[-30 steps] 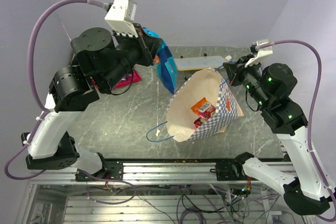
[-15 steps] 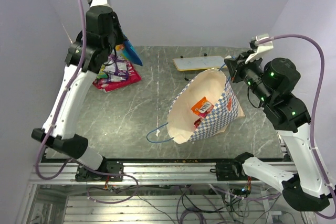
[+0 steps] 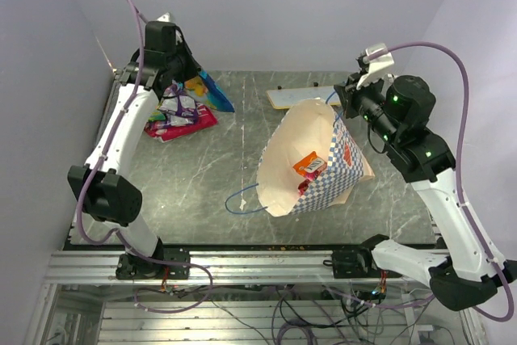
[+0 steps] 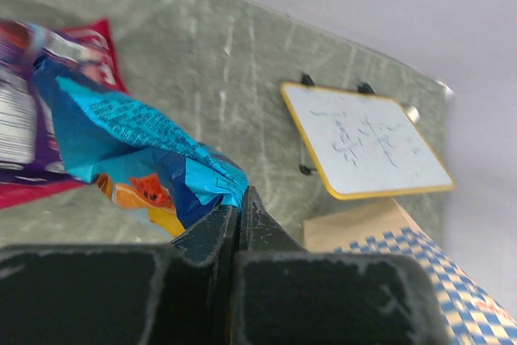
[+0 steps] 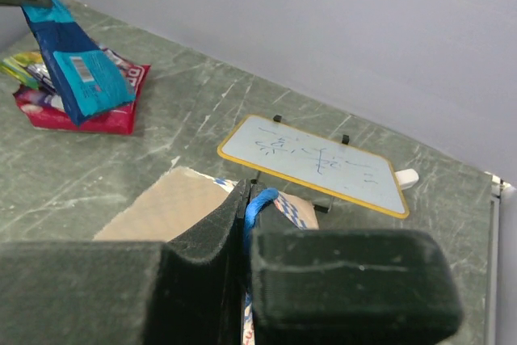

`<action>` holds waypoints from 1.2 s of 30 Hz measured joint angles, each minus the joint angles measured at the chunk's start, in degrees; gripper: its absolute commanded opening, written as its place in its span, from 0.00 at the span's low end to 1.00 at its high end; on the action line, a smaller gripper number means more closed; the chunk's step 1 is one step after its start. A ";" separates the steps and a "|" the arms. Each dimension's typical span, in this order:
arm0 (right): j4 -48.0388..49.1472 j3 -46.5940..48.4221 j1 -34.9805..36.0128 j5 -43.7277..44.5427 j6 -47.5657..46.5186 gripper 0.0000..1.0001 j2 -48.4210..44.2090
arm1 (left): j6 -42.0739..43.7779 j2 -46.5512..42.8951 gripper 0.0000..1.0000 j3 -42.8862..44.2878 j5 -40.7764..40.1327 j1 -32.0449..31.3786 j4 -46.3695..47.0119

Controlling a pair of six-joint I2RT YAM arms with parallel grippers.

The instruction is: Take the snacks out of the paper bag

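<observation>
The checkered paper bag (image 3: 335, 169) lies tilted on the right half of the table, its cream mouth facing left. An orange snack packet (image 3: 308, 165) and a red one show inside it. My right gripper (image 3: 342, 104) is shut on the bag's blue cord handle (image 5: 260, 202) at the far rim. My left gripper (image 3: 184, 70) is shut on the corner of a blue snack packet (image 4: 137, 136), which hangs over a pile of snacks (image 3: 179, 115) at the far left. That pile includes a red (image 4: 98, 48) and a purple packet (image 4: 20, 123).
A small whiteboard with a yellow rim (image 3: 300, 97) stands on black feet at the back, just behind the bag. The bag's second blue handle (image 3: 241, 201) loops onto the table in front of its mouth. A wall closes the far side.
My left arm has swung from near the bag's mouth out to the far left with the blue packet, now above the pile. My right gripper has shifted slightly left, still holding the handle.
</observation>
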 measured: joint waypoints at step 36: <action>-0.28 1.64 0.00 0.31 -12.68 0.00 2.43 | 1.68 -3.61 0.61 -35.95 2.29 15.06 -9.25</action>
